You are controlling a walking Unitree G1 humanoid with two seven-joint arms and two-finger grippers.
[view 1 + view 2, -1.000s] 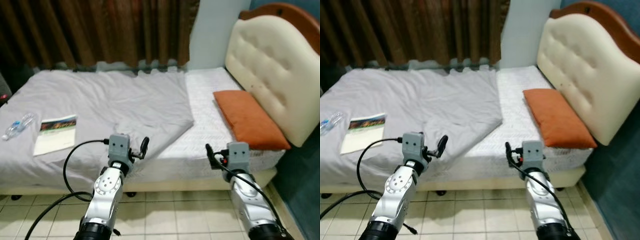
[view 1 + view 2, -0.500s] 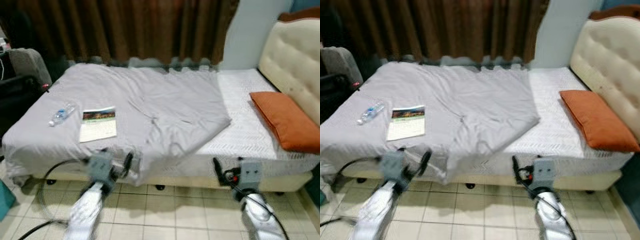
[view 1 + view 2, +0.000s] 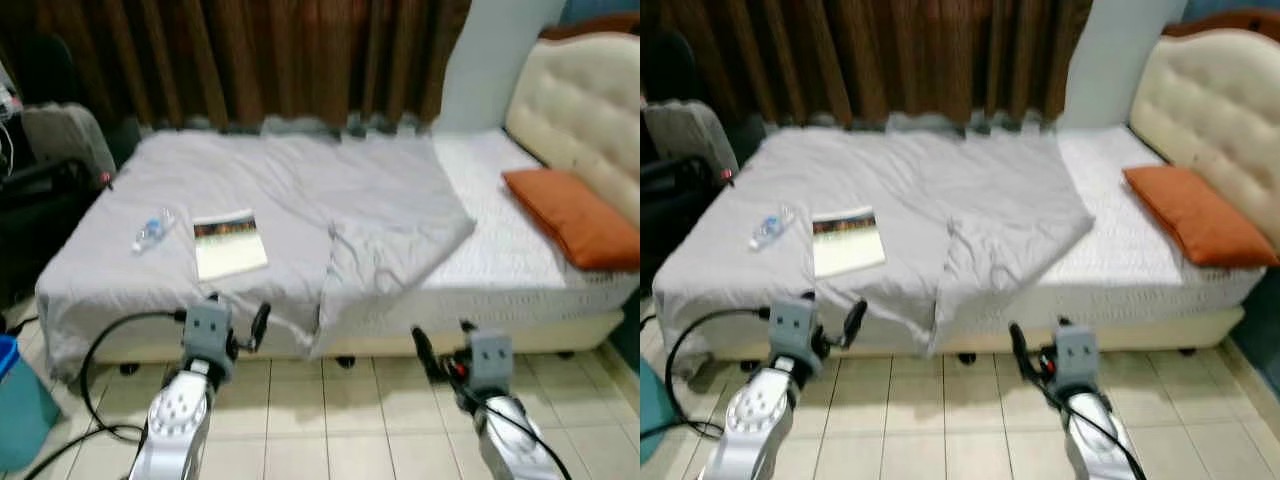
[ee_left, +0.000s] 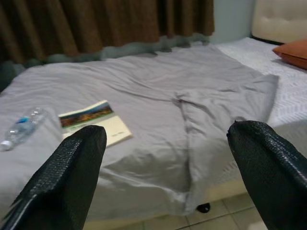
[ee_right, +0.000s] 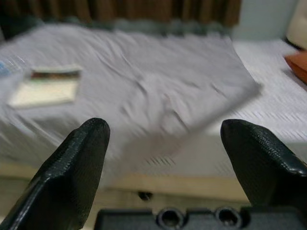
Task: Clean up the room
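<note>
A bed with a rumpled grey blanket point(image 3: 330, 195) stands before me; one blanket corner point(image 3: 335, 310) hangs over the near edge. On the blanket lie a book point(image 3: 229, 243) and, to its left, a clear water bottle point(image 3: 152, 230). An orange pillow point(image 3: 575, 218) rests on the white sheet by the headboard. My left gripper point(image 3: 238, 316) is open and raised above mattress height, short of the bed's edge below the book. Level with it, my right gripper point(image 3: 443, 344) is also open, in front of the bed's right half. Both hold nothing. The book point(image 4: 91, 120) and the bottle point(image 4: 21, 128) also appear in the left wrist view.
A padded cream headboard point(image 3: 580, 105) is at the right and brown curtains point(image 3: 250, 55) hang behind the bed. Dark luggage or a chair point(image 3: 50, 170) stands at the left, with a teal bin point(image 3: 15, 405) by the floor. Tiled floor point(image 3: 340, 420) lies between me and the bed.
The camera has turned left and drawn back, so the bed's left end, the dark luggage and the teal bin have come into view. Both grippers stay open and raised above mattress height.
</note>
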